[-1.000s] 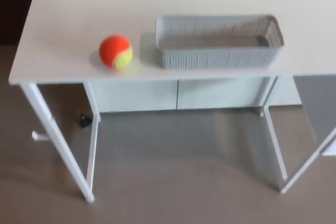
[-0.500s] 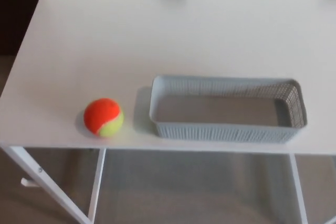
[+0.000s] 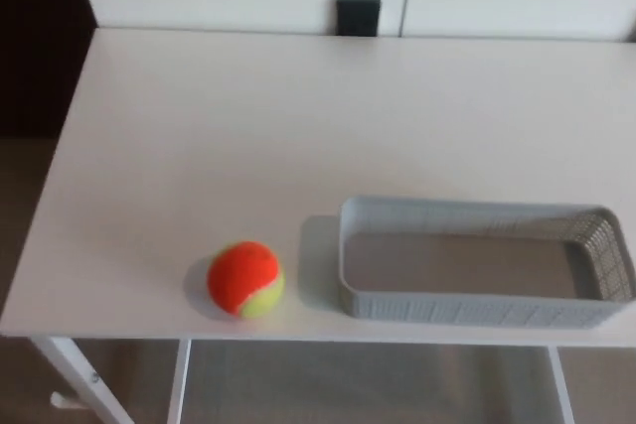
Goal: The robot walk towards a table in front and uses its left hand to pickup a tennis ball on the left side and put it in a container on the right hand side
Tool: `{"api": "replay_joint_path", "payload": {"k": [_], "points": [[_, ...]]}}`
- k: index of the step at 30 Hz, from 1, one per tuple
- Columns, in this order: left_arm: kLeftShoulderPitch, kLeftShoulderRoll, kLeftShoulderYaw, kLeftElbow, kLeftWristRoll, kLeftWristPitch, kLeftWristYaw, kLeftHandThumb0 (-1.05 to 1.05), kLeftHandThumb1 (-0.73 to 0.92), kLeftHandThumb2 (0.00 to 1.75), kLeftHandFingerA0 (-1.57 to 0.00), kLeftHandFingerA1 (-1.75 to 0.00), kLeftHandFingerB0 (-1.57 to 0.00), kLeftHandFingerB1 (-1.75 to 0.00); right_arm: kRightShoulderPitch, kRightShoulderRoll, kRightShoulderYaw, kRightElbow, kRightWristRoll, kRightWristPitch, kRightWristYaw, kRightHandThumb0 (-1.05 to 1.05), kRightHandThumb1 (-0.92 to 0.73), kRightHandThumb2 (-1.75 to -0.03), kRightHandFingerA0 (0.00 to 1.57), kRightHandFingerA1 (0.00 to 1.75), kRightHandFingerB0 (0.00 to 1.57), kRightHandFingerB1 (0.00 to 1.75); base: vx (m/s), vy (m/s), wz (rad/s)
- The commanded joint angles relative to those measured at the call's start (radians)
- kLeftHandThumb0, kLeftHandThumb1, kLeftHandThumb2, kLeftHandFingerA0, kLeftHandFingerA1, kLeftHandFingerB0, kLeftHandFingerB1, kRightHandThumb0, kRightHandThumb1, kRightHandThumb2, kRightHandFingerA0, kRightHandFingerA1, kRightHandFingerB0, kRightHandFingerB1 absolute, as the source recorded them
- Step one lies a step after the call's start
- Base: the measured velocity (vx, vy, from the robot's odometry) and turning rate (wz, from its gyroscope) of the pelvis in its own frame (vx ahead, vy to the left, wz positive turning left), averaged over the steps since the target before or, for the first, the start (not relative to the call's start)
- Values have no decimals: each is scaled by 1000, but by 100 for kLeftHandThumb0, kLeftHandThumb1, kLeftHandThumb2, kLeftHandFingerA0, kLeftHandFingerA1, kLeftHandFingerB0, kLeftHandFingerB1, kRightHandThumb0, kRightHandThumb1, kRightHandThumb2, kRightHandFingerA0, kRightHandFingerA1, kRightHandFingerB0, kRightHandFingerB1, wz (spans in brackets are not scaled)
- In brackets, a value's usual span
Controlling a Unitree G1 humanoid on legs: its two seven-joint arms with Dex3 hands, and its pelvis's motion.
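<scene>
Pickup had not begun, you would have noted: the tennis ball sat by the table's front edge, left of its middle, just beside the empty container (grey, meshed). Neither left hand nor right hand showed, so their state stayed unknown; grasp and drop remained.

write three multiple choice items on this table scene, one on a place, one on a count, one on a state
1. Where is the orange and yellow-green tennis ball relative to the grey perforated plastic basket?
A) inside it
B) on the white table to its left, apart from it
C) behind it
2. How many balls show?
A) one
B) two
C) three
3. The basket is:
A) empty and upright
B) tipped over
C) holding a ball
Answers: 1 B, bare table shows between them; 2 A, only one is in view; 3 A, its bare floor shows, rim up.
</scene>
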Motion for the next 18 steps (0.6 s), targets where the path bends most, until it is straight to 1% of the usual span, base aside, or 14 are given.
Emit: {"api": "replay_joint_path", "payload": {"k": [1, 6, 8, 9, 10, 11, 12, 13, 14, 15, 16, 17, 18], "points": [[0, 12, -10, 22, 22, -19, -10, -14, 65, 59, -66, -43, -38, -35, 6, -12, -4, -1, -2, 22, -5, -44, -50, -75, 67, 56, 44, 47, 0, 0, 0], [1, 17, -17, 19, 19, -13, -18, -14, 64, 59, -67, -43, -39, -35, 6, -13, -3, 5, -5, 13, -7, -44, -50, -74, 68, 56, 43, 47, 33, -27, 3], [10, 23, -27, 4, 27, -12, -20, -16, 64, 59, -66, -43, -37, -35, 2, -14, -1, 11, -10, 11, -10, -44, -50, -74, 69, 56, 44, 47, 14, -84, 7], [23, 26, -37, -18, 37, -15, -18, -16, 64, 59, -66, -43, -37, -35, 2, -15, 2, 15, -12, 6, -10, -44, -50, -75, 68, 56, 44, 47, 121, -128, -31], [32, 26, -43, -32, 39, -10, -18, -21, 64, 59, -69, -43, -38, -35, 1, -17, 3, 15, -12, 11, -8, -44, -50, -75, 68, 56, 45, 47, 113, -30, 23], [36, 26, -46, -39, 39, -7, -18, -21, 64, 59, -69, -43, -38, -35, 0, -19, 4, 15, -12, 14, -8, -44, -50, -75, 68, 56, 45, 47, 99, -37, 3], [51, 31, -53, -57, 12, -8, -76, -16, 69, 60, -61, -41, -39, -35, -6, -16, 4, 32, -6, 10, -5, -44, -51, -75, 69, 56, 45, 47, 105, -32, -2], [57, 29, -59, -68, 6, -14, -92, -18, 68, 60, -62, -42, -42, -35, -9, -16, 3, 36, -5, 9, -4, -44, -51, -75, 69, 56, 45, 47, 19, -110, -1], [63, 26, -64, -80, 1, -21, -105, -18, 68, 60, -62, -42, -42, -35, -11, -18, 2, 39, -4, 8, -4, -44, -51, -75, 69, 56, 45, 47, 0, 0, 0], [80, 27, -75, -112, -13, -24, -140, -23, 63, 59, -58, -40, -42, -35, -13, -20, 3, 40, -4, 8, -3, -44, -51, -75, 68, 56, 45, 47, 30, -32, -8], [100, 28, -88, -149, -29, -25, -181, -23, 63, 59, -58, -40, -42, -35, -14, -21, 4, 41, -6, 8, -2, -44, -51, -75, 68, 56, 45, 47, 5, -10, -8], [140, 30, -110, -220, -51, -24, -224, -25, 62, 59, -51, -38, -39, -34, -13, -21, 5, 37, -5, 9, -1, -44, -50, -75, 68, 56, 45, 47, -3, 5, -6], [186, 33, -134, -301, -75, -20, -268, -25, 62, 59, -51, -38, -39, -34, -11, -20, 5, 31, -4, 11, -1, -44, -50, -75, 68, 56, 45, 47, 0, 0, 0]]}}
